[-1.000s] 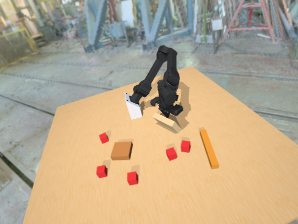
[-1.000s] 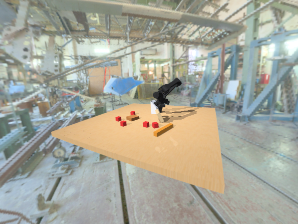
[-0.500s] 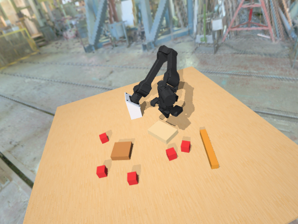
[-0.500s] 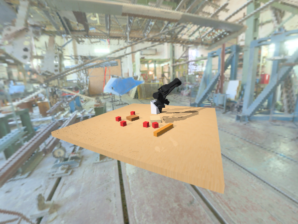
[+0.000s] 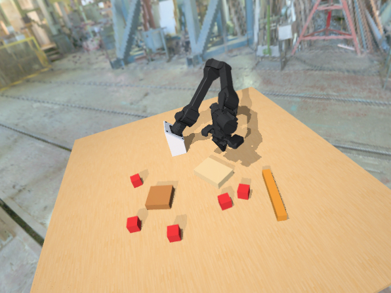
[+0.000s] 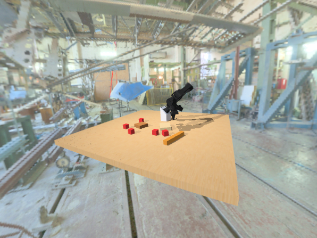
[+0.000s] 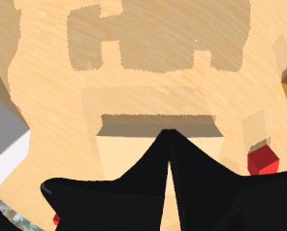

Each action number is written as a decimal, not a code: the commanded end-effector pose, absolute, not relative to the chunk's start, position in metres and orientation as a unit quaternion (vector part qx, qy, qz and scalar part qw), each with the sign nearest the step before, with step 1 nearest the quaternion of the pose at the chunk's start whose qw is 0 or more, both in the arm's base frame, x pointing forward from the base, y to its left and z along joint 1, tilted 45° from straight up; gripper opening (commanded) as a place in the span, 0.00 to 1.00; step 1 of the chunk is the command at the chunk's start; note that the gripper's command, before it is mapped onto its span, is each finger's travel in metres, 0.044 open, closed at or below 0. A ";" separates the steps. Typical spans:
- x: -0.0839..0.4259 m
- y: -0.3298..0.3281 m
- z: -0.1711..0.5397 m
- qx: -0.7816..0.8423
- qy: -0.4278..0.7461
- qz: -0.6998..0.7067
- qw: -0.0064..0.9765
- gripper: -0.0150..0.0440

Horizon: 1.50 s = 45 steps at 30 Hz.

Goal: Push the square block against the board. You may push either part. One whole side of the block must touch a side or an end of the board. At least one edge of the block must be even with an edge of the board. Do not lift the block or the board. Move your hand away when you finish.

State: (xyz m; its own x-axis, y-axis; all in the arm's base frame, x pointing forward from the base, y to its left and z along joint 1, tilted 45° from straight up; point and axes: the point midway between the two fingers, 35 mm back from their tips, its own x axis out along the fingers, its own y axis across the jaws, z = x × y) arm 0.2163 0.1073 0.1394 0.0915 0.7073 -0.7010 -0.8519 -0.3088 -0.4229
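Observation:
The brown square block (image 5: 160,196) (image 6: 141,125) lies flat on the table. The cream board (image 5: 213,170) (image 6: 165,126) (image 7: 118,152) lies broad face up, nearer the arm and to the block's right in the top view. A gap separates block and board. My gripper (image 5: 223,149) (image 6: 173,119) (image 7: 168,135) is shut and empty. Its tip is beyond the board's arm-side edge in the top view and overlaps that edge in the wrist view. The exact height of the tip and any contact cannot be told. The gripper hides part of the board in the wrist view.
Two red cubes (image 5: 225,201) (image 5: 243,191) are beside the board. Three more (image 5: 136,180) (image 5: 134,224) (image 5: 174,233) are around the block. A long orange bar (image 5: 275,194) (image 6: 174,138) lies to the right. A white box-like mount (image 5: 176,143) (image 6: 165,115) is under the arm.

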 end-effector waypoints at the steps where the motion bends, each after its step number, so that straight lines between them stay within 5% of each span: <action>1: 0.212 0.111 0.144 -0.456 0.080 0.668 0.583 0.25; 45: 0.204 0.079 0.182 -0.455 0.080 0.668 0.583 0.25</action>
